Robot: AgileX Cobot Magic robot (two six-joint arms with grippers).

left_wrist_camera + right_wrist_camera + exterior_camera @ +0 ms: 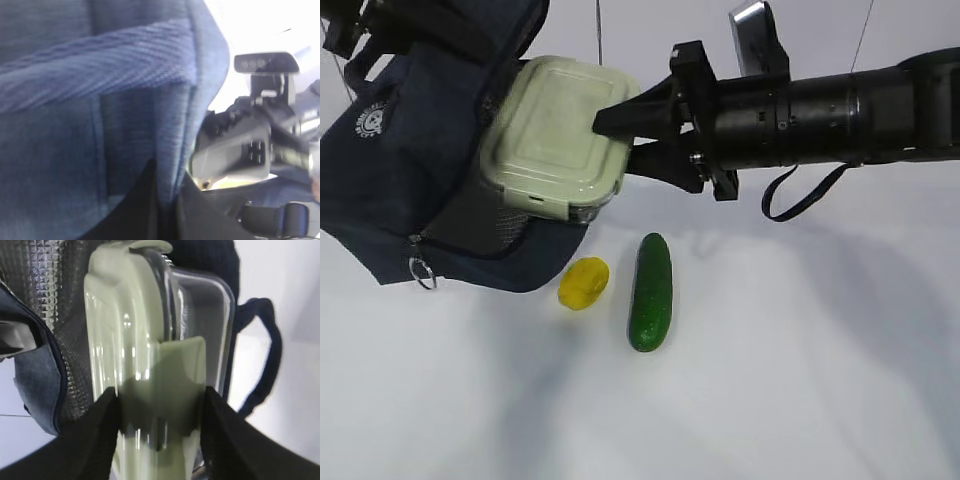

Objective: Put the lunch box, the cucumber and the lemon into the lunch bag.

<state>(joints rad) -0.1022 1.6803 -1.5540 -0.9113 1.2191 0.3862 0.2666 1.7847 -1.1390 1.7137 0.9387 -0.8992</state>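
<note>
My right fingers (610, 125) pinch the lunch box (555, 135) by its edge, one finger on the sage lid and one on the clear base, so the box hangs tilted with its far end already pushed into the mouth of the lunch bag (415, 150). The bag lies straight ahead, leftward along my forearm, its silver lining showing behind the box in the right wrist view. My right arm reaches level across from the right. My left fingers (165, 200) are pressed together, apparently on the bag's fabric, holding the opening up, though that view is blurred. The lemon (583, 283) and the cucumber (651, 292) wait on the desk (800, 380) just below, cucumber lying near-to-far.
</note>
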